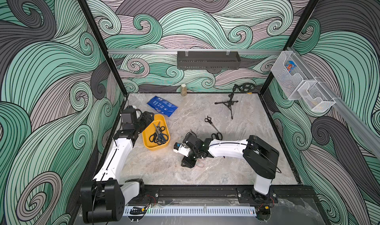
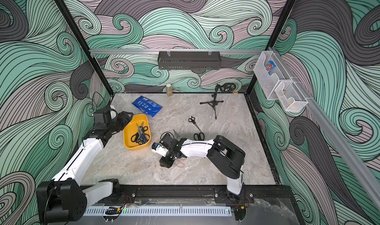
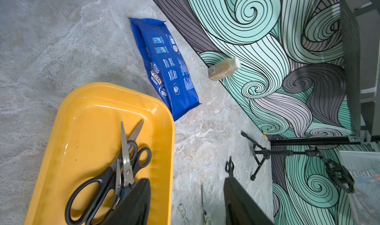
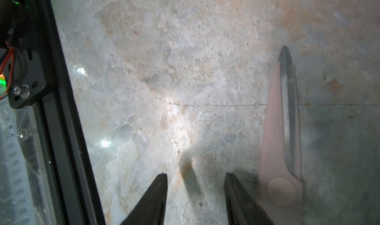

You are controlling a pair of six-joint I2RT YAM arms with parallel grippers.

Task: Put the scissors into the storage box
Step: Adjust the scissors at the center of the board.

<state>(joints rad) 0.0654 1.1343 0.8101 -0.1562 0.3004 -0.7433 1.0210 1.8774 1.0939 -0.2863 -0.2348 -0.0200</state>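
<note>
The mustard-yellow storage box (image 1: 147, 146) (image 3: 86, 131) sits at the table's left. Black-handled and blue-handled scissors (image 1: 158, 134) (image 3: 123, 164) lie piled inside it. My left gripper (image 1: 147, 119) (image 3: 186, 179) hangs open and empty over the box's rim, one finger above the pile. A small black pair (image 1: 208, 120) and a larger black-handled pair (image 1: 217, 135) lie on the table at mid-right. My right gripper (image 1: 187, 162) (image 4: 195, 174) is low over the marble, open, with nothing between its fingers. A pale pink pair (image 4: 273, 141) lies just outside one finger.
A blue packet (image 1: 162, 106) lies behind the box. A black mini tripod (image 1: 228, 103) and a small bottle (image 1: 183, 89) stand near the back wall. A black wall tray (image 1: 207, 60) and white wire baskets (image 1: 298, 84) hang on the rails.
</note>
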